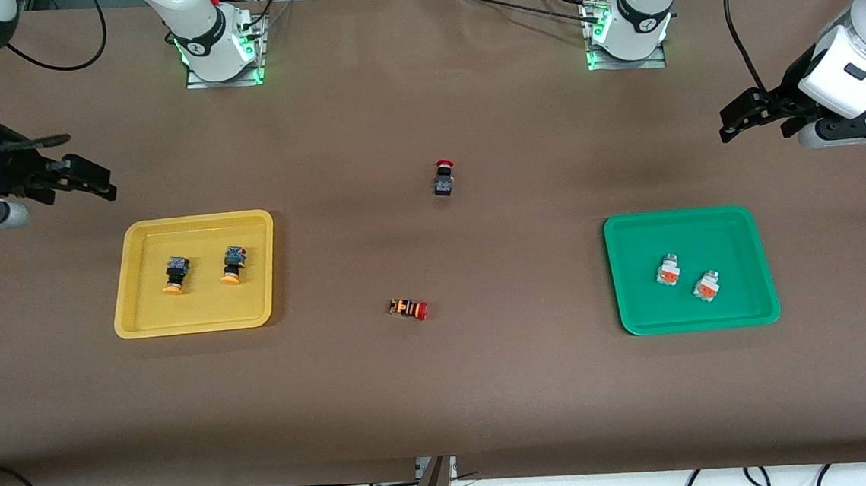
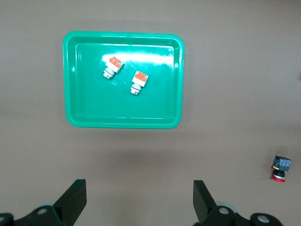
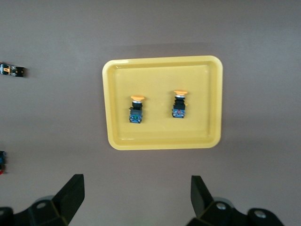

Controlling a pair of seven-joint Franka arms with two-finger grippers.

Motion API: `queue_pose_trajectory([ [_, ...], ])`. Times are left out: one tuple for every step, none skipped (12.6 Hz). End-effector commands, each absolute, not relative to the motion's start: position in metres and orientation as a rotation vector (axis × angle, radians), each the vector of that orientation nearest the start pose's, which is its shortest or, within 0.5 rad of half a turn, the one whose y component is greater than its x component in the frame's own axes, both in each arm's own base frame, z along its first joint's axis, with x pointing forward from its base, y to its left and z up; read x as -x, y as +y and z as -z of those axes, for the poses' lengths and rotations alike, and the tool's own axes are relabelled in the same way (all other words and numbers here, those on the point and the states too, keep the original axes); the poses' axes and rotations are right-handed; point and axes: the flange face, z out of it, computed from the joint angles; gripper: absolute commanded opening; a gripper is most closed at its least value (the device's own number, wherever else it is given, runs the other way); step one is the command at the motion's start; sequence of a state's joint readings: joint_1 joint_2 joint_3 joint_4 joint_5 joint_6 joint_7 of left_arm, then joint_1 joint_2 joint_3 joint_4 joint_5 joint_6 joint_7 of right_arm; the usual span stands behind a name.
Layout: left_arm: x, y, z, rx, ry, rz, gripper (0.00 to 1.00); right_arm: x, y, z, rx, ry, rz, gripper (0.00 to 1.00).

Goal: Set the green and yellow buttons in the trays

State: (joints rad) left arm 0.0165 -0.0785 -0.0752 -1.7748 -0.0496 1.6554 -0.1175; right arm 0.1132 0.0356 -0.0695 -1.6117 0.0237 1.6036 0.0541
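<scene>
The yellow tray (image 1: 205,308) holds two black-blue buttons with orange-yellow caps (image 1: 175,275) (image 1: 233,264), lying side by side. The green tray (image 1: 633,275) holds two white-grey buttons with orange faces (image 1: 668,270) (image 1: 707,285). My right gripper (image 1: 105,182) is open and empty over bare table at the right arm's end, beside the yellow tray (image 3: 160,134). My left gripper (image 1: 726,125) is open and empty over bare table at the left arm's end, beside the green tray (image 2: 80,94). Both wrist views show the open grippers (image 2: 139,197) (image 3: 137,195) with nothing between the fingers.
A black-bodied button with a red cap (image 1: 443,177) stands mid-table between the trays. An orange-black striped button with a red cap (image 1: 409,309) lies nearer to the front camera. Both arm bases (image 1: 217,44) (image 1: 627,27) stand along the table's edge farthest from that camera.
</scene>
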Motion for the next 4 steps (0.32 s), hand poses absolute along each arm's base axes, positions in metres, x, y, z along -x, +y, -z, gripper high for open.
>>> queue_pose_trajectory([
  [-0.5275,-0.0395,-0.5862,3.166,-0.098,-0.073,1.00,-0.5512,0.0275,-0.6001,3.141,0.017,-0.113,1.00],
  [-0.5275,-0.0395,-0.5862,3.166,-0.098,-0.073,1.00,-0.5499,0.0274,-0.6030,3.141,0.017,-0.118,1.00],
  [-0.5277,-0.0379,-0.5862,3.167,-0.103,-0.073,1.00,-0.5509,0.0282,-0.6024,3.142,0.012,-0.123,1.00],
  [-0.5276,-0.0379,-0.5855,3.166,-0.103,-0.075,1.00,-0.5536,0.0280,-0.6041,3.140,0.014,-0.121,1.00],
])
